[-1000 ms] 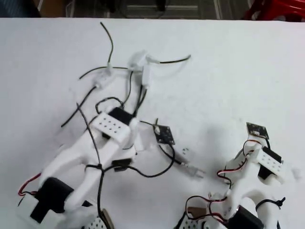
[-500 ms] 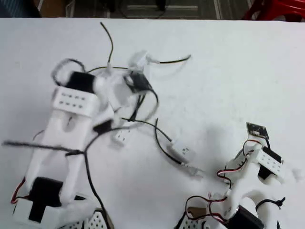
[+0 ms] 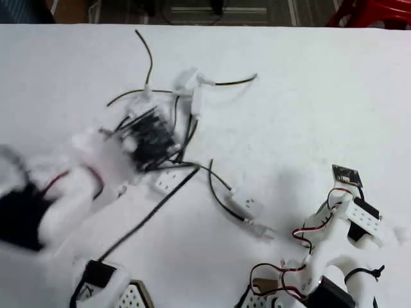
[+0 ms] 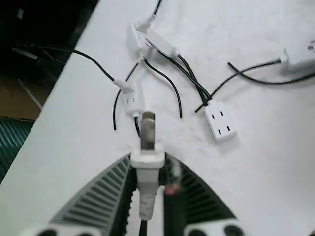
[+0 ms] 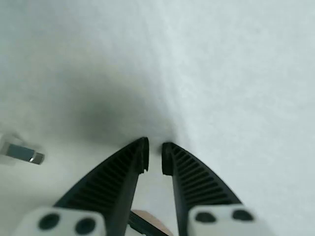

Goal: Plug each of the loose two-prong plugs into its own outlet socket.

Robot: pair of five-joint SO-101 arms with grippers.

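Clenching white plug [image 4: 146, 160] with flat metal prongs [image 4: 147, 130], ribbed left jaws, right jaws closed, empty

arms [image 3: 334, 247] white | motors [image 3: 363, 208] black | cables [image 3: 303, 236] red, black | fingers [image 5: 123, 172] dark, ribbed

A white plug [image 4: 146, 162], white socket [image 4: 220, 122] and black cords [image 4: 189, 76] on a plain white table [image 4: 261, 167].

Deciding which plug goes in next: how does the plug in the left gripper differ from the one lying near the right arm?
The held plug is clamped between the fingers of the left gripper; the loose plug lies flat on the table, untouched. The held plug's prongs point toward a small socket; the loose plug's face no socket. Both are white, two-pronged, on black cords, and unplugged.
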